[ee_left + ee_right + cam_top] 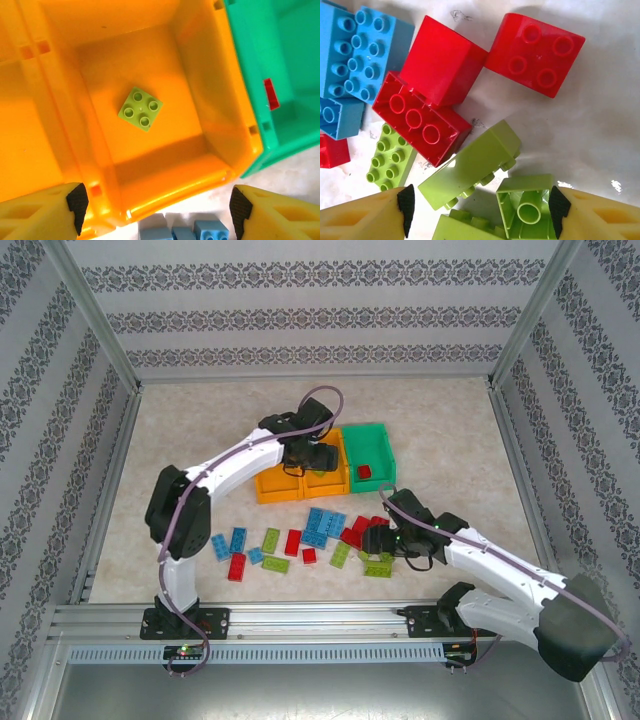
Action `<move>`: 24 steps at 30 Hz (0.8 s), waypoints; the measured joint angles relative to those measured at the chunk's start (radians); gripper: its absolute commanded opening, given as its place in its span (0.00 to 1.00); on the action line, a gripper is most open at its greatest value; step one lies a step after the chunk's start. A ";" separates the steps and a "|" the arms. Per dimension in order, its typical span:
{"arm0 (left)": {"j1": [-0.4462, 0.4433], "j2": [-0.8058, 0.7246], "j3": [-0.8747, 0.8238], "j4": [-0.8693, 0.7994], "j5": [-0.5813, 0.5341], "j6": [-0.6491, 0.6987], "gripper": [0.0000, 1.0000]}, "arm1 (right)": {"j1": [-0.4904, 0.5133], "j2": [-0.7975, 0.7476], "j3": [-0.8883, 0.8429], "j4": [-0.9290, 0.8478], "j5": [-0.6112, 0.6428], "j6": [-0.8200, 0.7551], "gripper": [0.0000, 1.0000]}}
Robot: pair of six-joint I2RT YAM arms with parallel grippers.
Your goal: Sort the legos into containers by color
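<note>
No text, brand, number or sign can be read on the legos (535, 55), the containers (220, 100) or the walls (320, 320).

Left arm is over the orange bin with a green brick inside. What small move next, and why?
Probably lift the left gripper straight up and away from the orange bin. Its jaws stand open and empty, the lime brick lies flat on the bin floor, so nothing is left to do here, and blue bricks wait just outside the bin's near wall.
</note>
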 measured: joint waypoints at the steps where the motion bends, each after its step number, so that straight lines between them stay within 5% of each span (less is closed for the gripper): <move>1: 0.000 -0.026 -0.021 0.008 -0.002 0.000 0.78 | 0.006 0.008 0.003 0.000 0.003 0.003 0.70; 7: 0.000 -0.119 -0.119 0.040 -0.010 0.000 0.80 | 0.058 0.017 0.020 -0.011 0.015 0.020 0.71; 13: 0.000 -0.146 -0.204 0.055 -0.010 0.000 0.81 | 0.099 -0.037 0.035 -0.150 0.063 0.086 0.83; 24: 0.000 -0.202 -0.265 0.084 -0.014 0.007 0.86 | 0.325 0.031 0.053 -0.214 0.211 0.367 0.90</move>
